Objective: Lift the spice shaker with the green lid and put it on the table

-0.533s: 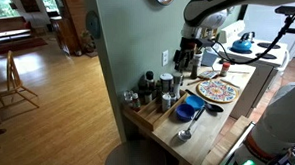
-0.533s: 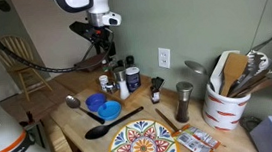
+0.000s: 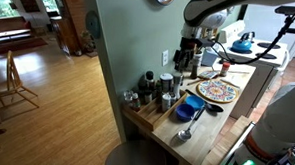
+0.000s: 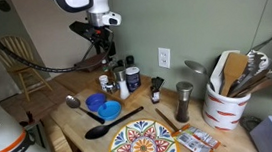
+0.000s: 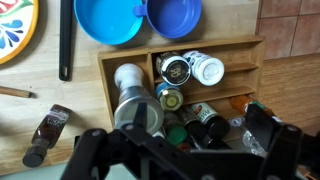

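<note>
While nothing is gripped yet, step: lower gripper [image 5: 180, 150] over shaker with the green lid [image 5: 170, 100], close on its body below the lid, lift straight up.
Wrist view, pincer: lower edge of frame, fingers [image 5: 85, 152] spread wide, empty.
Wrist view, target: centre of frame, standing in stepped rack [image 5: 240, 46], just beside big silver shaker [image 5: 135, 112] (tight, a finger could nudge it).
Wrist view, table [image 5: 60, 100]: light planks; blue bowls [image 5: 110, 20] at upper edge, dark bottle [image 5: 45, 135] standing lower left.
Exterior view, gripper [image 3: 190, 59]: right of centre, above rack [image 3: 139, 118]; finger gap and green lid too small to tell.
Exterior view, room: wood floor [image 3: 48, 107] and chair [image 3: 12, 83] at left, green wall [image 3: 126, 43] in the middle.
Exterior view, gripper [image 4: 104, 51]: upper centre, over the shakers; bare table [image 4: 170, 118] above painted plate [image 4: 143, 146] looks a fair set-down spot.
</note>
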